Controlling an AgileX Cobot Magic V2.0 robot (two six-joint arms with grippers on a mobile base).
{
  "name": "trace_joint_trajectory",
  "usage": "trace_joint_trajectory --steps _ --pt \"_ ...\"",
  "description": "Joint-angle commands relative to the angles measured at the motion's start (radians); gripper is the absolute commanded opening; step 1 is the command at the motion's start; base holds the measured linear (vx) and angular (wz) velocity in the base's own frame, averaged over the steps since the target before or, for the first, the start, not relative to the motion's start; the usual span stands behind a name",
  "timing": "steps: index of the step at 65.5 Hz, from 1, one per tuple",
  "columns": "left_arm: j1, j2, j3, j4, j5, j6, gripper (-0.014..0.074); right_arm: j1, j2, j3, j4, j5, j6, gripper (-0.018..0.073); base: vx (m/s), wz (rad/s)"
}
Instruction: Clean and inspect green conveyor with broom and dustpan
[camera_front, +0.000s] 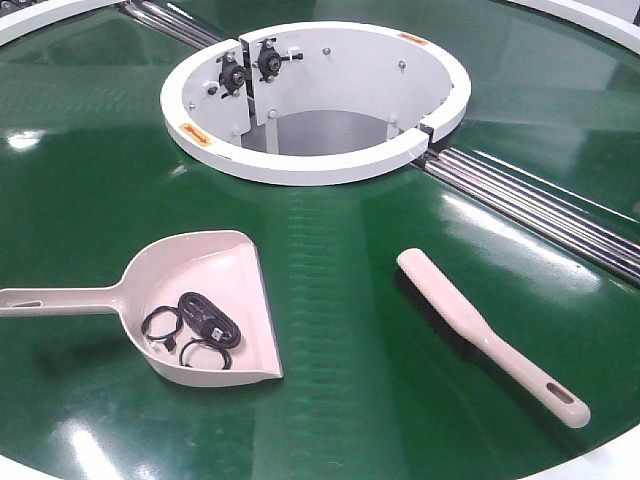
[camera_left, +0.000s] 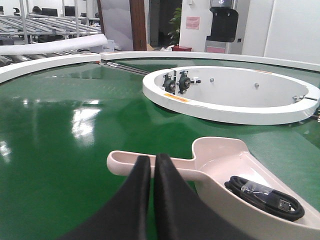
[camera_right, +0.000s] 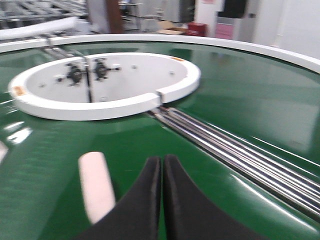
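A coiled black cable (camera_front: 192, 326) lies there; behind it stands a white ring (camera_front: 300, 165) with two black bearings (camera_front: 248, 63) inside.

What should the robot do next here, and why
Probably open the left hand and lower it onto the dustpan handle. That hand is shut well short of the handle, holding nothing, and a coiled black cable already lies in the pan, while the broom rests free on the green conveyor.
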Motion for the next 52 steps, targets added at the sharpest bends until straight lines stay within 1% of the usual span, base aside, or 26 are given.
trace_joint_trajectory --steps 1,7,11,19,29,31,34,46,52 --pt "0.0 -0.015 0.009 -0.01 -0.079 -0.002 -0.0007 -0.067 0.007 -0.029 -0.059 -0.062 0.055 -0.0008 0.0 0.0" --pt "0.0 -0.015 0.009 -0.01 -0.079 -0.002 -0.0008 -0.08 -0.018 -0.002 -0.18 -0.08 0.128 -0.0008 0.0 0.0" --pt "0.0 -0.015 0.009 -0.01 -0.079 -0.002 -0.0008 -0.08 -0.047 0.037 -0.216 -0.119 0.159 -0.0008 0.0 0.0" --pt "0.0 -0.015 0.009 -0.01 -0.079 -0.002 -0.0007 -0.08 -0.13 0.145 -0.204 -0.201 0.163 -0.0008 0.0 0.0" --pt "0.0 -0.015 0.009 -0.01 -0.079 -0.002 -0.0006 -0.08 -0.23 0.253 -0.199 -0.225 0.169 -0.0008 0.0 0.0" --pt "0.0 -0.015 0.009 -0.01 -0.079 -0.002 -0.0006 -0.08 -0.253 0.262 -0.199 -0.221 0.169 -0.0008 0.0 0.0" --pt "0.0 -0.015 0.009 -0.01 -0.079 -0.002 -0.0006 -0.08 -0.272 0.261 -0.201 -0.172 0.172 -0.0008 0.0 0.0" --pt "0.0 -0.014 0.009 -0.01 -0.079 -0.002 -0.0006 -0.08 -0.269 0.261 -0.212 -0.172 0.154 -0.0008 0.0 0.0" --pt "0.0 -0.014 0.009 -0.01 -0.079 -0.002 -0.0006 -0.08 -0.269 0.261 -0.196 -0.172 0.162 -0.0008 0.0 0.0"
